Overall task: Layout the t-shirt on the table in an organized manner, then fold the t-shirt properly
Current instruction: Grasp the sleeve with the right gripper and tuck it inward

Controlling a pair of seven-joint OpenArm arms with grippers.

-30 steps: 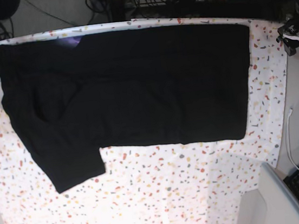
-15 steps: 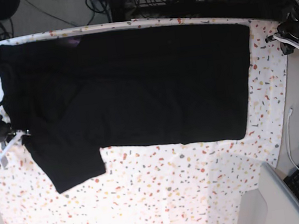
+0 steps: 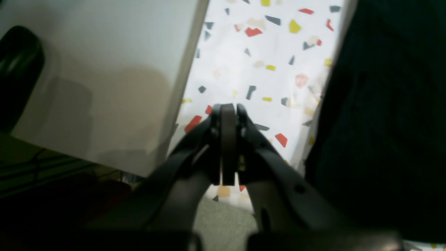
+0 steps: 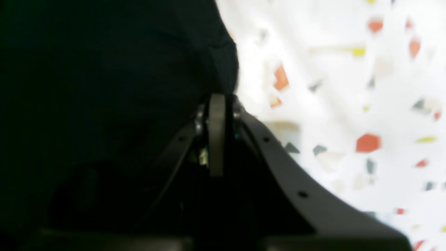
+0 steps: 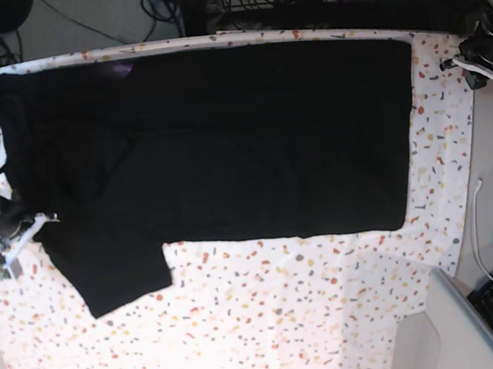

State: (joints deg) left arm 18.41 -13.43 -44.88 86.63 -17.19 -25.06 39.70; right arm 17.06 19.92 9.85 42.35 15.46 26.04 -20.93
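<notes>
The right gripper has now pressed its jaws together at the t-shirt's edge, whether pinching fabric I cannot tell. The left gripper is now pressed together, empty, over the table corner.

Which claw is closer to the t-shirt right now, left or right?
Right. The right claw is shut at the t-shirt edge, by the sleeve. The left claw is shut over speckled table, beside the hem.

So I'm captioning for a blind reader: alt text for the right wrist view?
The right pincer is shut at the edge of the black t-shirt, which fills the left half. The speckled white table shows on the right.
</notes>
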